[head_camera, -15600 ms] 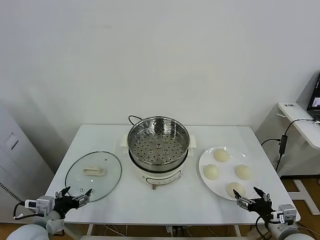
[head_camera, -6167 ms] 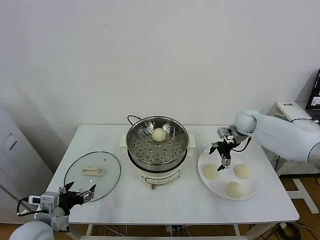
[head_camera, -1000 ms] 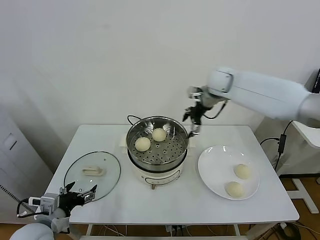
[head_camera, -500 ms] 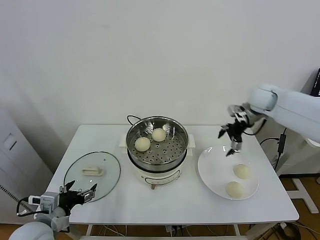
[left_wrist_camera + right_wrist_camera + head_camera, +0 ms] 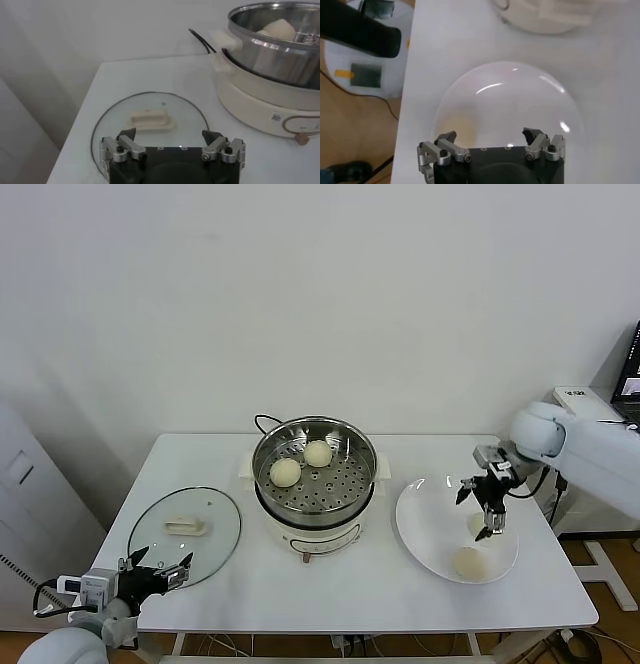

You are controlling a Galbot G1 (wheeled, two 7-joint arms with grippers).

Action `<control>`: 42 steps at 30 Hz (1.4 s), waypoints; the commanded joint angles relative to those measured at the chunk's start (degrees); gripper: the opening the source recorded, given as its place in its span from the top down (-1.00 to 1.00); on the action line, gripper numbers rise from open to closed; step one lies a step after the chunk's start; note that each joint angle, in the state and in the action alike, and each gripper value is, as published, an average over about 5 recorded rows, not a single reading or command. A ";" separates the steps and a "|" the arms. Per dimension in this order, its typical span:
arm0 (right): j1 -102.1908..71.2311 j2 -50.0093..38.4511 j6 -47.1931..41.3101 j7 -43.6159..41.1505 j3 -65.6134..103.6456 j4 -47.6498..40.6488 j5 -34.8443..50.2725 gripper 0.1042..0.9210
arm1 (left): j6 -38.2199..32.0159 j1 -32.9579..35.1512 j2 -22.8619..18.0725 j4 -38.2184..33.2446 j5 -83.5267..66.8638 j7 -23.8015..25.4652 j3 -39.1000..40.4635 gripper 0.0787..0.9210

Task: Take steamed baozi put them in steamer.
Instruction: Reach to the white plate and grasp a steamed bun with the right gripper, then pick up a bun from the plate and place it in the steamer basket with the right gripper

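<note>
While the table (image 5: 210, 459) filled the middle of the head view, the task stood about half done — two steamed baozi sat inside the steamer (image 5: 316, 467) at frame centre, one toward its left (image 5: 285, 472) and one just behind it (image 5: 318, 452). Two more remained on the white plate (image 5: 425, 529) at centre right: one at the plate's near edge (image 5: 468, 561), and one (image 5: 476, 524) partly hidden behind the right tool. By my reckoning, both of those had yet to be carried across, and the glass lid (image 5: 186, 535) at lower left lay flat on the table, untouched.

Compared with the frame half a second earlier, the right tool (image 5: 488, 506) had dropped from above the plate's far rim to just over the farther bun, its fingers spread wide and holding nothing; a second earlier it had been up by the steamer's right rim. Against the earliest frame, all four buns had been on the plate and the steamer had been empty.

Smallest in view, the left tool (image 5: 155, 575) stayed parked at the lower left corner beside the lid, fingers wide and empty, as in every earlier frame.
</note>
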 commanded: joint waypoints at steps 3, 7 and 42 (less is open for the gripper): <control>-13.52 -1.42 1.29 -0.42 9.54 -0.63 -6.44 -0.76 | 0.11 0.06 0.05 0.09 0.00 0.02 0.09 -0.77; -14.62 -0.85 1.41 -0.43 10.61 -1.27 -7.30 -0.76 | 0.14 0.03 0.00 0.14 0.01 0.03 0.11 -0.77; -8.68 0.14 -0.44 -3.16 8.75 -3.27 -5.91 0.21 | 0.39 -0.16 -0.40 -0.15 0.37 -0.25 0.32 -0.77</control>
